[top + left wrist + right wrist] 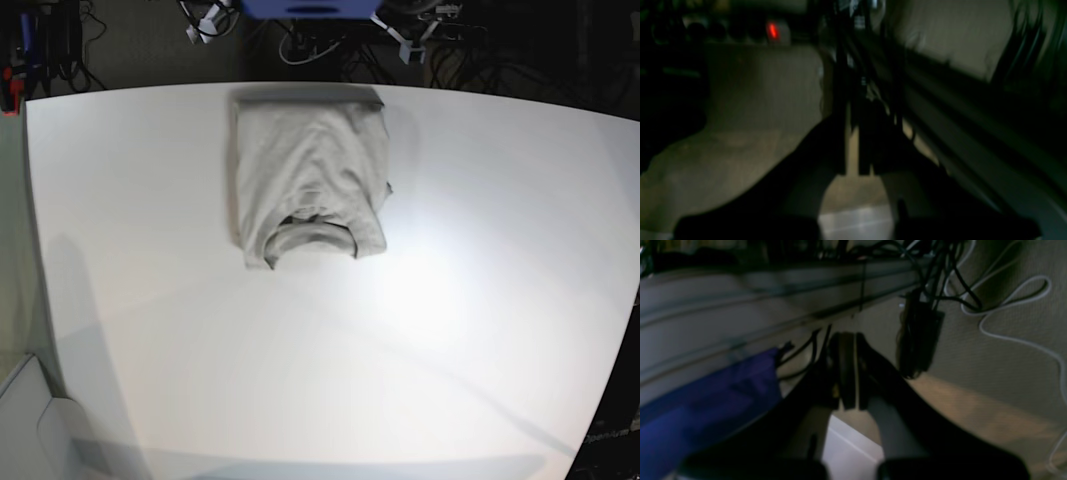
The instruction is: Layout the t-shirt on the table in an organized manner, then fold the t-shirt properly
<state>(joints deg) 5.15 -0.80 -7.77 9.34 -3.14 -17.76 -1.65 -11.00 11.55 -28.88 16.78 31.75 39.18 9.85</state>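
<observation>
The t-shirt (pixel 308 180) is lying folded into a narrow upright rectangle toward the twelve o'clock side of the table (pixel 450 330) in the base view, its top edge reaching the table's far rim and its ribbed collar (pixel 311 237) facing six o'clock. The sleeves are tucked out of sight under the body. The tips of both grippers are showing at the top edge of that view.

Both wrist views are dim and smeared. In the left wrist view the left gripper (pixel 858 166) is pointing toward twelve o'clock over blurred floor, its dark fingers (pixel 836 146) sitting close together with only a thin pale slit between them, gripping nothing. In the right wrist view the right gripper (pixel 848 400) is looking likewise pressed closed and empty, with tangled cables (pixel 1007 306) at two o'clock and a blue cloth-like shape (pixel 706 406), cut off by the frame, at eight o'clock.
</observation>
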